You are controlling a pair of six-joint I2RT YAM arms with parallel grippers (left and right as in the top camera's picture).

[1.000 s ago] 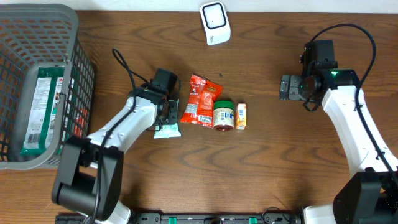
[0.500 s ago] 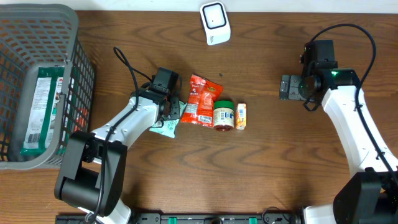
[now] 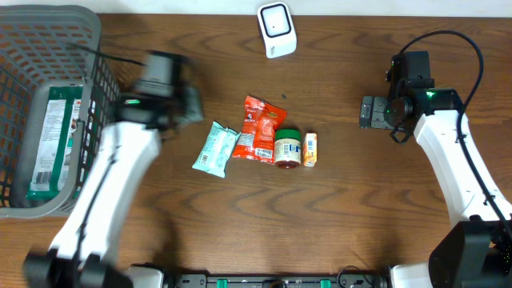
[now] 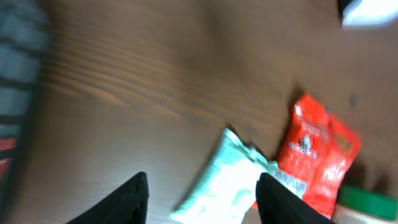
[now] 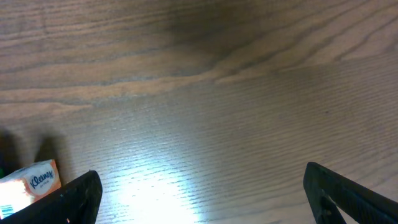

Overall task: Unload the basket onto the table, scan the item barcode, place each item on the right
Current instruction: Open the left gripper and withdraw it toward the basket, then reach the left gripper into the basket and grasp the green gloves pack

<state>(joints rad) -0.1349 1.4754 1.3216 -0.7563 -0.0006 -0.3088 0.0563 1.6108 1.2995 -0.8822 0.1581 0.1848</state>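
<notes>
Finding: your left gripper no longer has the teal packet. A second ago it sat low over that packet by the red packet. Now the arm has swung up and away toward the basket and shows as a blur in the overhead view. In the left wrist view its fingers stand apart with nothing between them; the packet lies on the table below them. The packet rests slantwise, its upper end touching the red packet, about as far up the table as it was a second ago. The jar and the small box have not shifted. Your right gripper has not moved; its fingers are spread wide over bare wood, and it holds nothing. The scanner stands at the far edge, well apart from the packet, and nothing is presented to it. Assessment: the release leaves the task with no item in hand. Whether the packet's barcode faces up cannot be read from these views, as the wrist view is smeared by motion. In my judgement the scan is outstanding for this packet, and you will need a fresh grasp before any item can be carried to the scanner.
</notes>
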